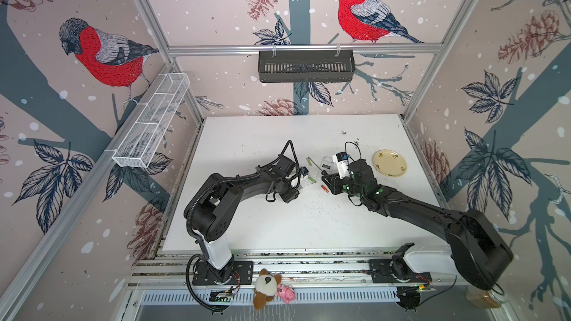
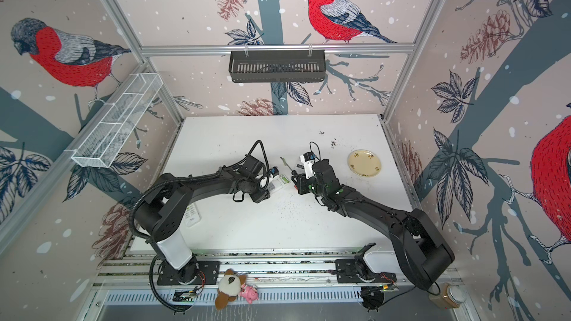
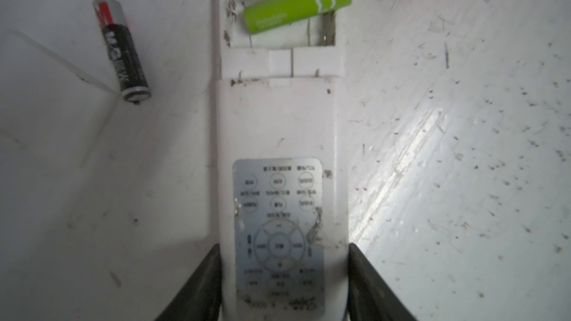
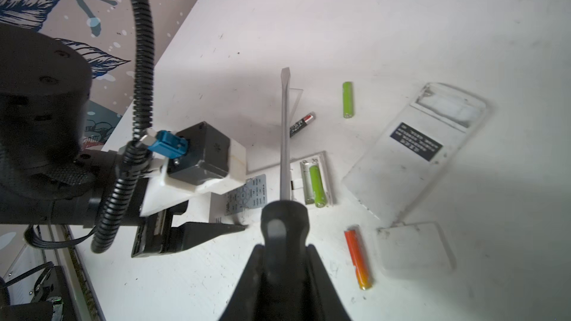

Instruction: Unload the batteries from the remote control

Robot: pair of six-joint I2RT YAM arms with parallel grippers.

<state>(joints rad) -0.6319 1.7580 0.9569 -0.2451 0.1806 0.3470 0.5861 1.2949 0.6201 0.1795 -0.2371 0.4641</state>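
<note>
My left gripper (image 3: 284,247) is shut on the white remote control (image 3: 278,137), one jaw on each long side. In its uncovered battery bay one lime green battery (image 3: 298,3) lies tilted, one end lifted over the rim. The other batteries lie loose on the table: a black one (image 3: 122,49), an orange-red one (image 4: 357,257) and a second green one (image 4: 348,99). My right gripper (image 4: 284,247) is shut on the black handle of a screwdriver (image 4: 285,137). Its shaft runs above the remote beside the bay.
A second white remote (image 4: 414,152) lies face down with an empty bay, a loose cover (image 4: 414,248) near it. A yellow plate (image 1: 390,163) sits at the right. Another remote (image 2: 193,216) lies under the left arm. Plush toys (image 1: 267,285) sit on the front rail.
</note>
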